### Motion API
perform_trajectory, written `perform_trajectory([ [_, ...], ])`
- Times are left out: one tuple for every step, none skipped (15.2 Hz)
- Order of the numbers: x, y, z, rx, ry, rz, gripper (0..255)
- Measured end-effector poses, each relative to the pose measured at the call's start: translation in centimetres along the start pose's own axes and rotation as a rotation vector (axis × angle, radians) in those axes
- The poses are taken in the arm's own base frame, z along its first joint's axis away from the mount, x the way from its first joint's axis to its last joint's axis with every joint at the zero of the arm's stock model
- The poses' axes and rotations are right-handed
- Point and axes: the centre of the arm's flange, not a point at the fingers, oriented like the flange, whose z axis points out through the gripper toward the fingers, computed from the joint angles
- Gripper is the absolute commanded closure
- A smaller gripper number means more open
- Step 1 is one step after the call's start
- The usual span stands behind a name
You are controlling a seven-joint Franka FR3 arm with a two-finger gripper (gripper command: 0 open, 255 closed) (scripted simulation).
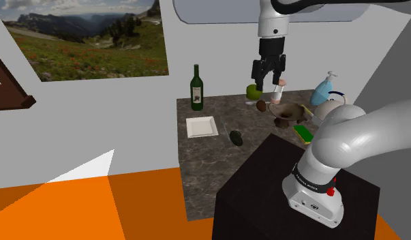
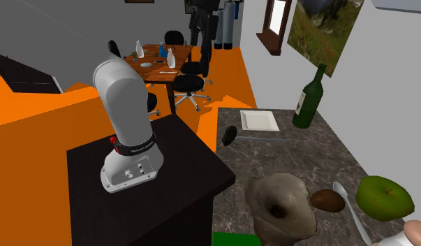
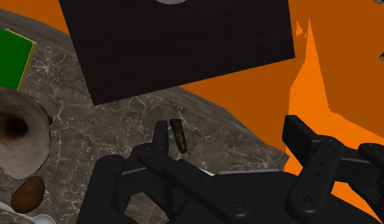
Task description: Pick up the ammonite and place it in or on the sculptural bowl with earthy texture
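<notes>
Your ammonite (image 1: pixel 236 138) stands on edge on the marble desk (image 1: pixel 200 170), near the black stand (image 1: pixel 258 184) and well apart from the earthy bowl (image 1: pixel 285 113). From the shoulder it reads as a dark oval, but the wrist view shows you a thin dark disc (image 3: pixel 177 135). The end effector (image 1: pixel 268 84) hangs high near the bowl, fingers wide apart and holding nothing.

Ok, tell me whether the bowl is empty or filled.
Empty: the rough earthy bowl shows only a bare dark hollow; the brown oval object lies beside it on the counter.
</notes>
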Motion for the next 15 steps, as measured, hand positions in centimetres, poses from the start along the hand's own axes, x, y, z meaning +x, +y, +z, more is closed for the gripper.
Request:
perform_trajectory([
  [0.0, 0.0, 0.0, 0.000, 0.000, 0.000, 0],
  [0.3, 0.1, 0.5, -0.002, 0.001, -0.004, 0],
  [0.7, 0.2, 1.3, -0.004, 0.003, -0.009, 0],
  [1.3, 0.4, 2.3, -0.008, 0.004, -0.015, 0],
  [1.9, 0.4, 3.5, -0.011, 0.007, -0.022, 0],
  [2.5, 0.3, 4.6, -0.014, 0.009, -0.030, 0],
  [3.3, 0.3, 5.6, -0.018, 0.012, -0.037, 0],
  [3.8, 0.8, 6.7, -0.021, 0.015, -0.045, 0],
  [4.6, 0.9, 7.9, -0.025, 0.017, -0.052, 0],
  [5.4, 1.3, 8.8, -0.029, 0.020, -0.060, 0],
  [6.1, 1.1, 9.7, -0.032, 0.024, -0.068, 0],
  [6.7, 1.2, 10.9, -0.036, 0.026, -0.076, 0],
  [7.1, 1.2, 11.9, -0.040, 0.029, -0.083, 0],
  [7.8, 1.3, 13.5, -0.043, 0.029, -0.091, 0],
  [8.5, 1.2, 14.3, -0.046, 0.034, -0.099, 0],
])
